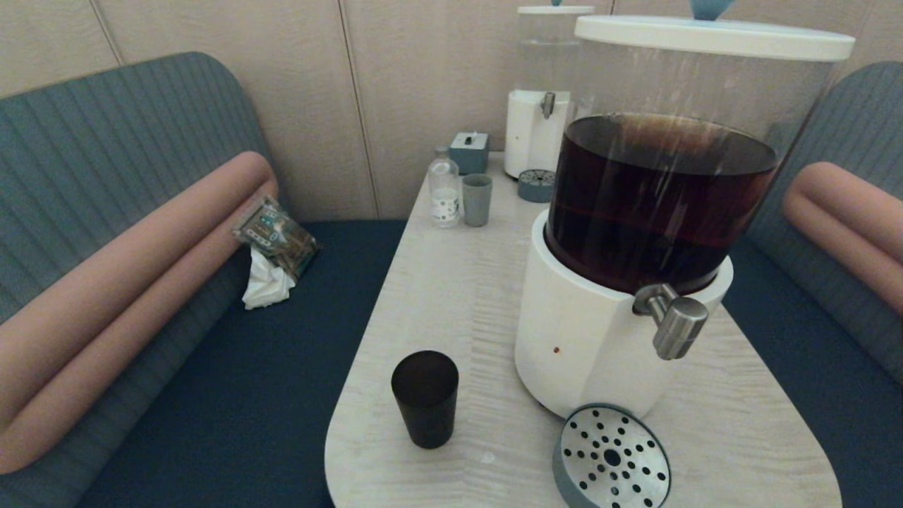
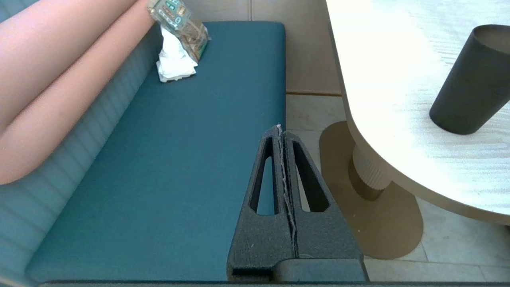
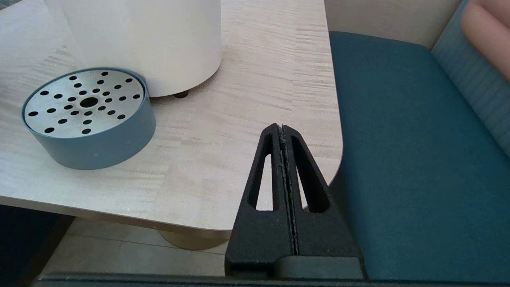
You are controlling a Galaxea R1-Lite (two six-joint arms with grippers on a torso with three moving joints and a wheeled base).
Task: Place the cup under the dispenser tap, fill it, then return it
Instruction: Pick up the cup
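The matte black cup [image 1: 425, 407] stands upright near the table's front left corner, also seen in the left wrist view as the cup [image 2: 470, 81]. To its right rises the big dispenser [image 1: 663, 204] with dark brown liquid, and its steel tap [image 1: 674, 321] juts out over the perforated drip tray [image 1: 612, 458]. My left gripper [image 2: 280, 129] is shut and empty, hanging off the table's left side over the bench. By the table's front right corner my right gripper [image 3: 280, 128] is shut on nothing, with the drip tray [image 3: 88, 116] to its left. Neither gripper shows in the head view.
At the table's far end stand a grey-green cup [image 1: 477, 200], a small bottle [image 1: 444, 192], a small box [image 1: 469, 152] and a smaller clear-liquid dispenser [image 1: 540, 113]. A snack packet with a tissue [image 1: 274, 243] lies on the left bench. Benches flank the table [image 1: 451, 296].
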